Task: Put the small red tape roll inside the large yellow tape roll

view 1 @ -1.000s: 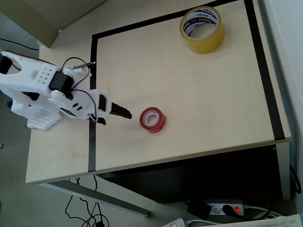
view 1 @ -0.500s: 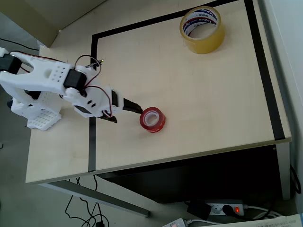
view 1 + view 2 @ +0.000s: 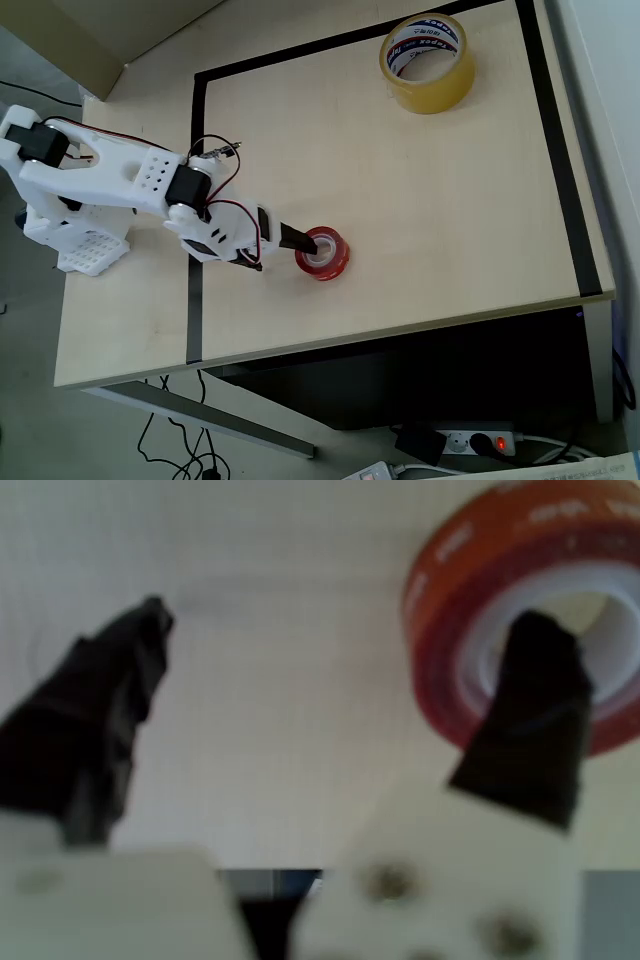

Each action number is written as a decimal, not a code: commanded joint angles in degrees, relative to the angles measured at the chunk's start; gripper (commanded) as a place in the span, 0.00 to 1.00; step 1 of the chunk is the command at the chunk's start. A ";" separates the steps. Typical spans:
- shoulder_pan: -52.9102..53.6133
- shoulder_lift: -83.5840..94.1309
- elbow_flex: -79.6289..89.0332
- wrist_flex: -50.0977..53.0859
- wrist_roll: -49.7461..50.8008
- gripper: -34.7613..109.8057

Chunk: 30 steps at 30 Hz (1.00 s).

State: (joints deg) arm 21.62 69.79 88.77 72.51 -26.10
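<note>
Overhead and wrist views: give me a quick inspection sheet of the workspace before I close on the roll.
Surface: pale wooden table, black tape border.
Job's things: small red tape roll flat near front; large yellow tape roll far corner, apart.
Clutter: nothing seen.
Grippers: gripper open, one finger over the red roll's hole, the other on bare table.
Cables: red and black wires on arm; cords under table.
Surroundings: power strip on floor.
</note>
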 commanded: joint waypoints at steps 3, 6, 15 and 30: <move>0.62 1.32 -3.87 0.18 -1.23 0.30; 1.32 1.93 -5.10 0.53 -1.05 0.24; 2.02 7.21 -6.50 0.79 -1.05 0.24; -13.71 44.47 -0.09 -10.90 -0.97 0.24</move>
State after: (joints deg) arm 11.69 101.87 87.45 67.68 -26.37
